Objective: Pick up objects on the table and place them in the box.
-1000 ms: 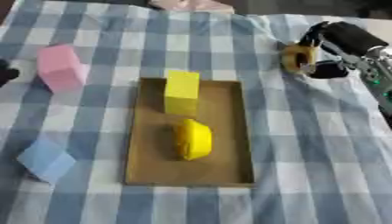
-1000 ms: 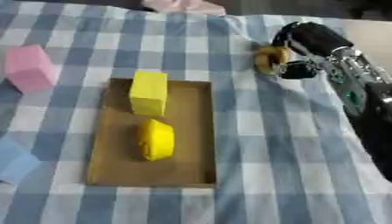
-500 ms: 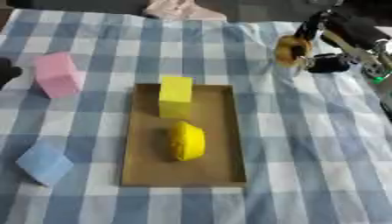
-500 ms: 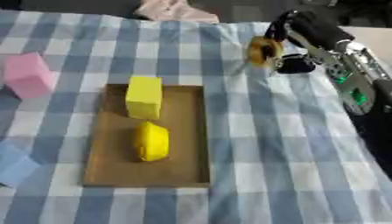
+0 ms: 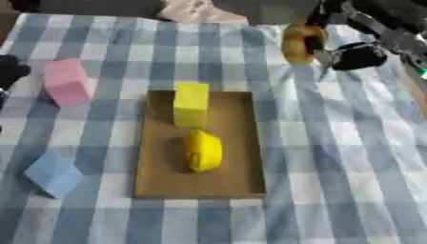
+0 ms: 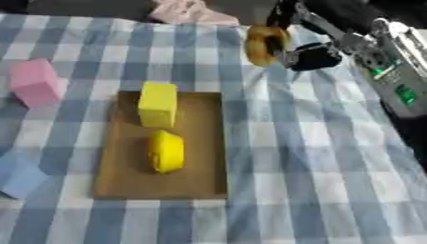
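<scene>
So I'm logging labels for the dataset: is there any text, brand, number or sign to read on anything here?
None can be read. The yellow block, pink block, blue block, box and doughnut-shaped thing in the right hand show no print. Green marks on the forearm are too blurred to read.
</scene>
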Controlling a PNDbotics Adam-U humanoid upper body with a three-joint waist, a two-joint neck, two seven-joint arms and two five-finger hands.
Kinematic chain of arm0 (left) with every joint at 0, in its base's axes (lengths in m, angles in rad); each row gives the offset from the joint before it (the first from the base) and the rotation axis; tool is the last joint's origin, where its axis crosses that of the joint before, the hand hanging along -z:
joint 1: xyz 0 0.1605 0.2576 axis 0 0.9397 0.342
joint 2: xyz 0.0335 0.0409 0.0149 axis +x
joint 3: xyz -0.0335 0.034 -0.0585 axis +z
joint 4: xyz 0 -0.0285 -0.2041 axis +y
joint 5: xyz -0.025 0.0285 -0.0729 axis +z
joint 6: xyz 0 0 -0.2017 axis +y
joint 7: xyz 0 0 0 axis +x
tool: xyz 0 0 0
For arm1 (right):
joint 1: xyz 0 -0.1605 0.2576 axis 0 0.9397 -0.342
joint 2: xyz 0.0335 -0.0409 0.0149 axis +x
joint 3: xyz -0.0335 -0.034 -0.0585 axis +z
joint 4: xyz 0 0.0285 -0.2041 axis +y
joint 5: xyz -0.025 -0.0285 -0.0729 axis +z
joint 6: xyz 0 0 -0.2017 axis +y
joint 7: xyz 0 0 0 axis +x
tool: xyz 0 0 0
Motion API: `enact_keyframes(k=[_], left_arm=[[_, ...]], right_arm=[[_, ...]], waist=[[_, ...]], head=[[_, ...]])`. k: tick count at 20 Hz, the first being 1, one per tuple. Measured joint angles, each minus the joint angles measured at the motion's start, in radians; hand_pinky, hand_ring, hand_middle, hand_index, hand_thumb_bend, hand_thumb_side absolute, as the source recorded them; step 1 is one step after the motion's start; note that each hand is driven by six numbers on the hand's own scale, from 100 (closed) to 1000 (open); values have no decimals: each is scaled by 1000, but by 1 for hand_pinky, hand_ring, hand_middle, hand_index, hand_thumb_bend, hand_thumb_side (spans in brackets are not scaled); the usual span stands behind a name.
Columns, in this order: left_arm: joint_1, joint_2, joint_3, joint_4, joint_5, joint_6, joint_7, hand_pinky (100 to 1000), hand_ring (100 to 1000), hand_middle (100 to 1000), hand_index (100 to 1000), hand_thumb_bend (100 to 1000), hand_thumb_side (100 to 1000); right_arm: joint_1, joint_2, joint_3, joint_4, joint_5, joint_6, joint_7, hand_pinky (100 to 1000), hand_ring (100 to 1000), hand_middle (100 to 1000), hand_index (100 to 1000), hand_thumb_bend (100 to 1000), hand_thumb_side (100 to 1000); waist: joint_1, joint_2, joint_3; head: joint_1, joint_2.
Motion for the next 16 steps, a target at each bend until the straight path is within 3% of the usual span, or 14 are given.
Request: enact_keyframes(k=[8, 16], left_arm=[[4, -2, 0, 0, 0, -1, 1, 931, 740, 678, 841, 100, 746], [7, -10, 0, 0, 0, -1, 1, 931, 740, 678, 842, 100, 751]], right_arm=[[-5, 104, 71, -187, -28, 10, 111, 756, 577, 420, 630, 100, 204], [25, 172, 127, -125, 79, 1, 143, 759, 587, 425, 632, 100, 227]], waist=[[14, 0, -3], [14, 0, -1]], head=[[11, 16], [16, 16]])
